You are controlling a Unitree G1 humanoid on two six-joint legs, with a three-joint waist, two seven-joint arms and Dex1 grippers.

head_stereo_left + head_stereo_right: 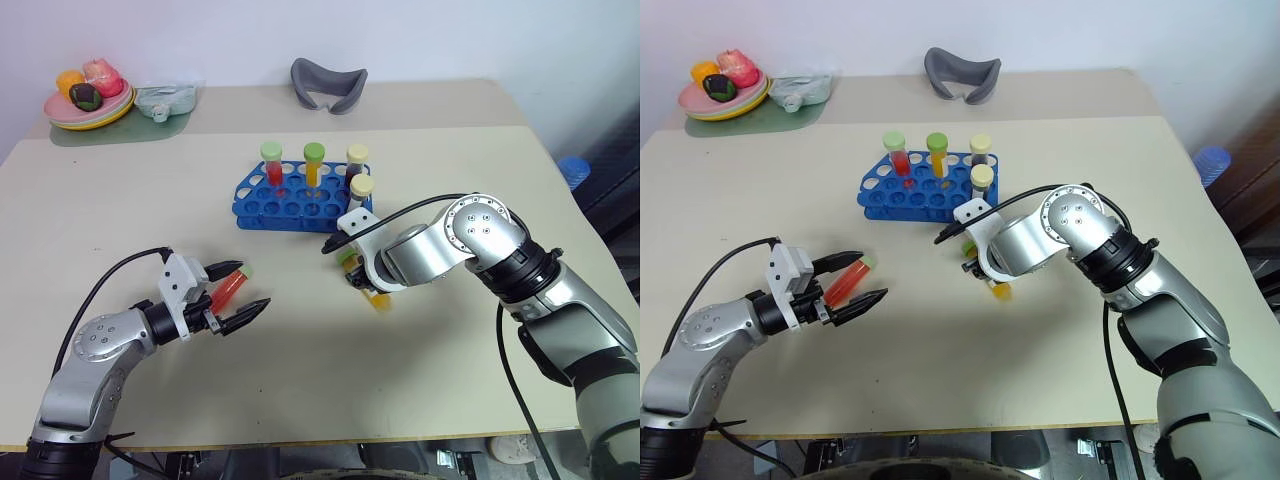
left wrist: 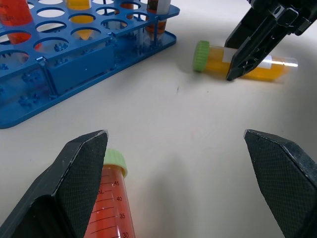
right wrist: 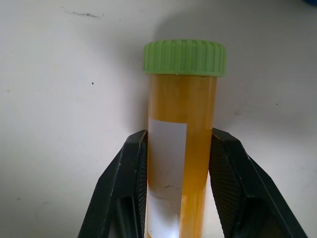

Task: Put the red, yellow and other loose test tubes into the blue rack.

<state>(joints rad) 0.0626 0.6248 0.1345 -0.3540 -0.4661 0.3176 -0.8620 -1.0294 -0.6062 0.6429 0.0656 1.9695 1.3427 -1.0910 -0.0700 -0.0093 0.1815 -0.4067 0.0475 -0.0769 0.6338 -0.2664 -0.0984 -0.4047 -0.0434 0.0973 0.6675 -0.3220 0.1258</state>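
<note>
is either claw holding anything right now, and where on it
The right claw is shut on the yellow tube at mid-body, over its white label, still lying on the table. The left claw is open, holding nothing.

Fruit plate (image 1: 62, 112), grey headrest (image 1: 328, 85), beige table (image 1: 120, 210)

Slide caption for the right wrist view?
Right hand closed on the yellow tube lying on the table.
</note>
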